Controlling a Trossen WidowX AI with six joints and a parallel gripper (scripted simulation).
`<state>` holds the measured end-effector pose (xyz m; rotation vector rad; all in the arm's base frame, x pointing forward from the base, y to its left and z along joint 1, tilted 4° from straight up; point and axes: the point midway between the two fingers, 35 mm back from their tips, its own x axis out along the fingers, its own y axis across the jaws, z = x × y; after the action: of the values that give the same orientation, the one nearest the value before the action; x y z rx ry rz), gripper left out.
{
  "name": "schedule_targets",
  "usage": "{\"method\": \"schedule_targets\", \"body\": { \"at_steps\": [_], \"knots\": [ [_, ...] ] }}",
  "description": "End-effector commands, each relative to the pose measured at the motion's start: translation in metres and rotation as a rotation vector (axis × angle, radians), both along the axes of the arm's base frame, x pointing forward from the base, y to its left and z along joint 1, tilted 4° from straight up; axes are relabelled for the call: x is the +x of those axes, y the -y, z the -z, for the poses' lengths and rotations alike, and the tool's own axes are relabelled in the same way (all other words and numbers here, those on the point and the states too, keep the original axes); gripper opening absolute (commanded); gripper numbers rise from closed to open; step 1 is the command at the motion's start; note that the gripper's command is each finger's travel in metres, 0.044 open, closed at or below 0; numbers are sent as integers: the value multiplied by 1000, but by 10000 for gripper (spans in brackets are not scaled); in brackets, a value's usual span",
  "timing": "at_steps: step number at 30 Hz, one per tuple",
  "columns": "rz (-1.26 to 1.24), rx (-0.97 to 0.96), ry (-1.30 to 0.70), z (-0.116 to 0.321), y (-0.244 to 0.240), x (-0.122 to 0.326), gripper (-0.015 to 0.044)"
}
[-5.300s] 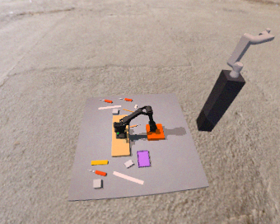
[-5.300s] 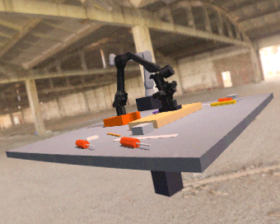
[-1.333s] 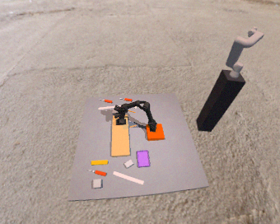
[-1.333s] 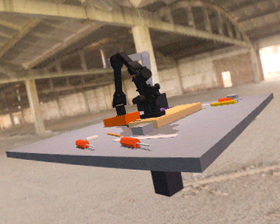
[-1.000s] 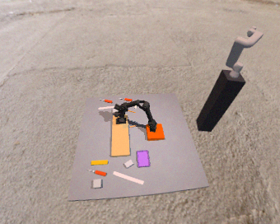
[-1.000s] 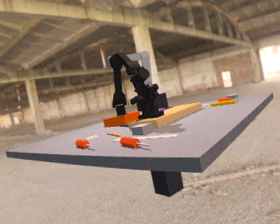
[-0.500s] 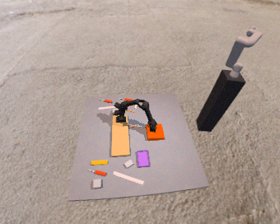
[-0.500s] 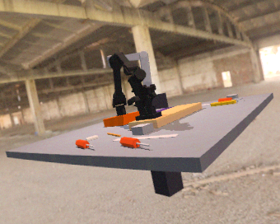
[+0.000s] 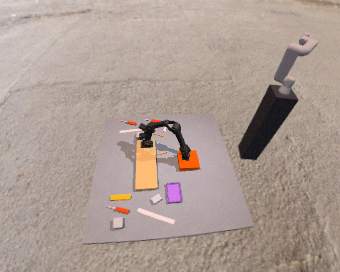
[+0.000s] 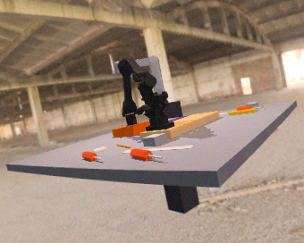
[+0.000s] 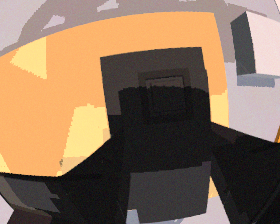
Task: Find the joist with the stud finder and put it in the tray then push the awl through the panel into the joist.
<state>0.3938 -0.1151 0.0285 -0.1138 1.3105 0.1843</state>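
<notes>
My gripper (image 9: 146,137) (image 10: 158,121) (image 11: 161,127) is shut on the black stud finder (image 9: 147,144) (image 10: 161,127) (image 11: 156,100), a flat dark block with a small square window that shows no light. It is over the far end of the tan floor panel (image 9: 146,175) (image 10: 196,121) (image 11: 86,45), on it or just above; the contact is hidden. The purple tray (image 9: 173,192) lies beside the panel's near end. Red-handled tools with thin metal shafts lie beyond the panel, one (image 9: 132,123) (image 10: 141,155) and another (image 9: 156,120) (image 10: 89,156); a third (image 9: 122,210) lies near the front. Which is the awl I cannot tell.
The arm's base stands on an orange-red block (image 9: 188,165) (image 10: 124,131). A grey block (image 10: 155,139) (image 11: 266,45) sits close to the panel's far end. A yellow bar (image 9: 120,197) (image 10: 242,112), another grey block (image 9: 118,223) and a pale strip (image 9: 156,216) lie near the front.
</notes>
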Motion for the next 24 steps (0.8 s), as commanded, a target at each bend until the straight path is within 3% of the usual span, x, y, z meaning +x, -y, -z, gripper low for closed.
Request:
{"method": "schedule_targets", "body": {
  "at_steps": [1, 24],
  "knots": [
    [0, 0, -1, -1, 0, 0, 0],
    [1, -7, 0, -101, 6, 3, 0]
  ]
}}
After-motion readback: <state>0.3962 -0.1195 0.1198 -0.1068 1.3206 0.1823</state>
